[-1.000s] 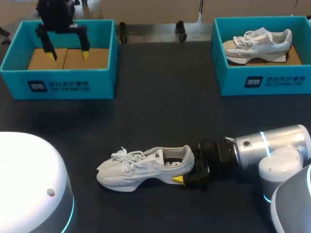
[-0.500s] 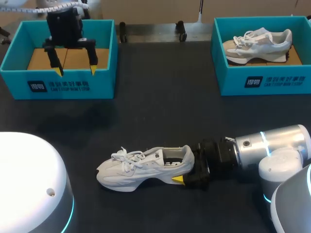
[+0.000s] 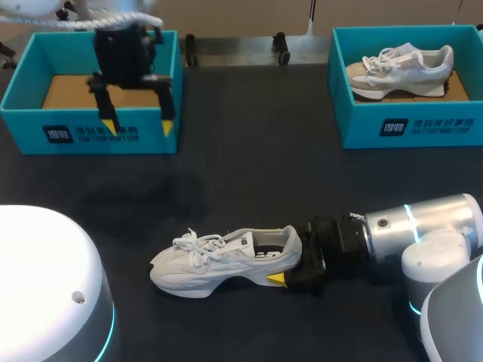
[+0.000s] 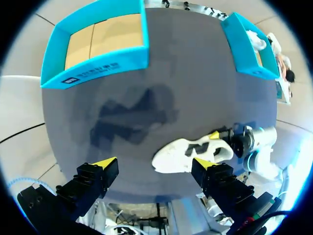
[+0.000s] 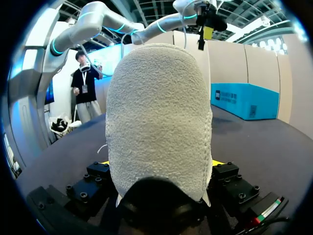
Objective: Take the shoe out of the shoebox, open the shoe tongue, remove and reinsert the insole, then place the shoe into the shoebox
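Lying on the dark desk: one white shoe, sole down, laces and toe pointing away from the right pincer, heel set into it.

Right pincer: closed on the heel of the white shoe, one finger on each flank, the pincer level with the desk directly behind the shoe. In the head view only the near yellow tip shows, at the lower edge of the heel. The far finger is hidden behind the heel. In the right wrist view the grey-white heel fills the space between the fingers. Only thin slivers of yellow show beside it, and the rest of the shoe is hidden. The inside of the shoe shows dark at the collar, and the insole can be made out.

Left pincer: wide open, holding nothing, fingers pointing down. It hangs above the front wall of the left shoebox, towards that wall's right end. The white shoe is well apart from it, closer in and to the right on the desk. In the left wrist view the shoe appears ahead of the two spread fingers, untouched by either. The upper part of the left arm is cut off in the head view.

Left shoebox: teal, open-topped, brown cardboard on its floor, partly hidden behind the left pincer.

Right shoebox: teal, well apart from both pincers, containing a second shoe of pale tone. Its near right corner is cut off in the head view.
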Controlling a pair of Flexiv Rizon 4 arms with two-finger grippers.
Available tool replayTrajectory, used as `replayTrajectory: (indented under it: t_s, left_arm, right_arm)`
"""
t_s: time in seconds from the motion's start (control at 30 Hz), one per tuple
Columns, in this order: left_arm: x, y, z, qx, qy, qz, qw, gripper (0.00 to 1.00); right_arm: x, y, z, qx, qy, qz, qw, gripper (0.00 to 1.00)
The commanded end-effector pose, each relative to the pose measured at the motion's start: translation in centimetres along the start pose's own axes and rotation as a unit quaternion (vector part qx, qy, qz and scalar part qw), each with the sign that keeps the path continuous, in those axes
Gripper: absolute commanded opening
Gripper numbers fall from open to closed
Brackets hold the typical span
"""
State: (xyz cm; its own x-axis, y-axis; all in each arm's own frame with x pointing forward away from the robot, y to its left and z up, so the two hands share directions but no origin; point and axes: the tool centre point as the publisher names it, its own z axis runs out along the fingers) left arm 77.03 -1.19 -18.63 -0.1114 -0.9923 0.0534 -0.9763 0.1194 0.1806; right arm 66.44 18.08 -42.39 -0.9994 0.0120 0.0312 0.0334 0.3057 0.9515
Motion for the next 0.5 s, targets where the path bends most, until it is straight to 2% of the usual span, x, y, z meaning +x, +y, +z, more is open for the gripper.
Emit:
replayTrajectory:
  t_s: [0.03,0.2,0.3,0.37,0.5]
  left_arm:
    - [2.7,3.4,1.0,0.044,-0.015,0.003,0.999,1.00]
    - [5.2,4.8,2.4,0.038,-0.017,0.018,0.999,1.00]
    - [6.4,5.6,3.2,0.006,-0.008,0.028,1.000,1.00]
    - [7.2,6.3,3.7,0.003,-0.010,0.035,0.999,1.00]
    - [7.5,6.5,3.9,-0.004,-0.015,0.037,0.999,1.00]
  right_arm:
    - [0.1,0.1,0.3,0.003,-0.001,0.000,1.000,0.00]
    - [0.1,0.1,0.3,0.003,-0.001,0.000,1.000,0.00]
    - [0.1,0.1,0.3,0.003,-0.001,0.000,1.000,0.00]
    - [0.1,0.1,0.3,0.003,-0.001,0.000,1.000,0.00]
    - [0.1,0.1,0.3,0.003,-0.001,0.000,1.000,0.00]
